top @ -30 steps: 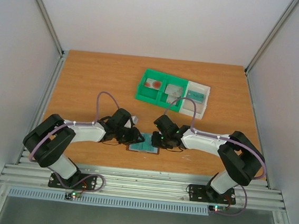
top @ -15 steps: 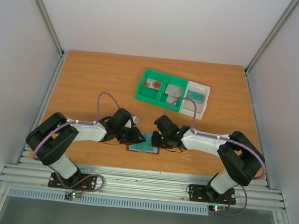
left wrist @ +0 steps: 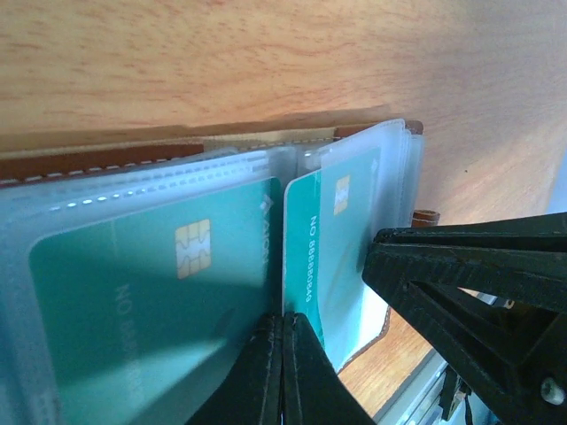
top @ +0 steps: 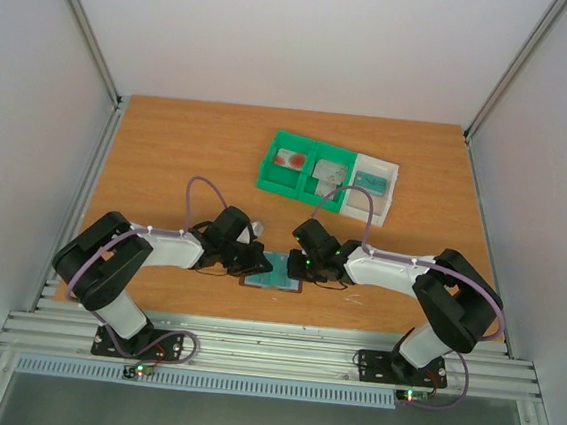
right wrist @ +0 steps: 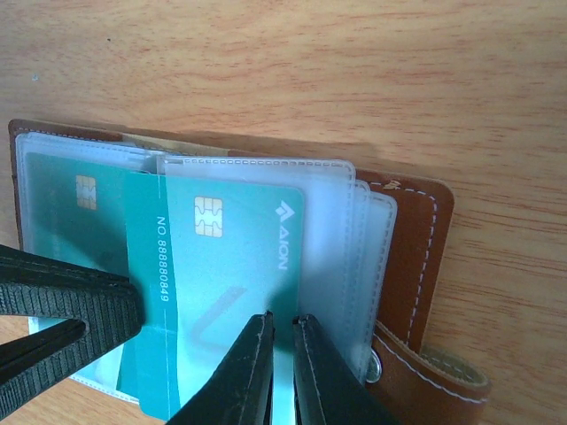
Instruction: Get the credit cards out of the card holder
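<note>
- The small brown leather bifold card holder (right wrist: 412,239) lies open and flat on the wooden table (top: 190,143), close to the near edge and about midway along it, between the two arms.
- A teal chip card (right wrist: 146,266) sticks partway out of the open end of its clear plastic sleeve (right wrist: 328,248). The other end, chip included, sits inside.
- The left gripper (left wrist: 283,332) has its fingers pressed together, pinching the exposed edge of that card.
- The right gripper (right wrist: 283,326) has its fingers nearly together with only a slit between them, tips on the same sleeve. Whether they nip the plastic or merely press it down is hard to tell from this angle.
- To do the step well, the left arm should draw the card straight along its short side, low and parallel to the table, toward the left edge. Lifting or twisting would likely jam it in the sleeve.
- The right gripper should hold its place as an anchor. If it slackens, the whole holder will probably slide along with the card.
- The grip is thin, so a slow pull is safer.
- A second teal card (right wrist: 71,212) waits in the neighbouring pocket.
</note>
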`<action>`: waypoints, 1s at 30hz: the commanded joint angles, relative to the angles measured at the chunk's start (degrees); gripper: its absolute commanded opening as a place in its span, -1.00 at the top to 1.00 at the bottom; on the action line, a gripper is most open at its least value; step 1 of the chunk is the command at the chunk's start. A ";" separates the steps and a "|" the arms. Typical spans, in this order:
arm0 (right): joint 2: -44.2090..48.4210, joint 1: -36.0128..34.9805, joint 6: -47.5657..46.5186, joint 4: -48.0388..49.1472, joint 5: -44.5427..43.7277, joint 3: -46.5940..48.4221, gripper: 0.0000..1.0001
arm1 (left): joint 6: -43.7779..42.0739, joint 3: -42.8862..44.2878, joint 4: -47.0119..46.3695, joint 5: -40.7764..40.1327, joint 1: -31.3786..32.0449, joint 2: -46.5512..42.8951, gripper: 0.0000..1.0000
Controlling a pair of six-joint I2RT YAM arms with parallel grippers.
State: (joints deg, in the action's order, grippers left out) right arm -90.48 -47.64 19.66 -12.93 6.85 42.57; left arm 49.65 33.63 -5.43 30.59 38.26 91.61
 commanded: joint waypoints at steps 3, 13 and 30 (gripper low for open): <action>-0.59 -0.26 0.82 -1.05 -1.29 -1.52 0.81 | 0.39 -1.86 -0.32 -0.07 -0.73 -1.84 0.99; 1.61 -0.26 1.21 -1.16 -1.40 -1.57 0.80 | 1.48 -2.62 3.64 -1.23 -1.98 -8.95 0.99; 12.40 -0.30 8.60 10.55 7.01 -5.62 0.57 | 5.14 -4.85 10.25 -6.61 -2.50 -22.36 0.99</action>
State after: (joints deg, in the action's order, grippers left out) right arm -79.92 -47.64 23.90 -9.26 10.44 39.20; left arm 52.88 30.44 4.64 25.17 36.01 71.50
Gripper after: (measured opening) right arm 0.205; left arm 0.009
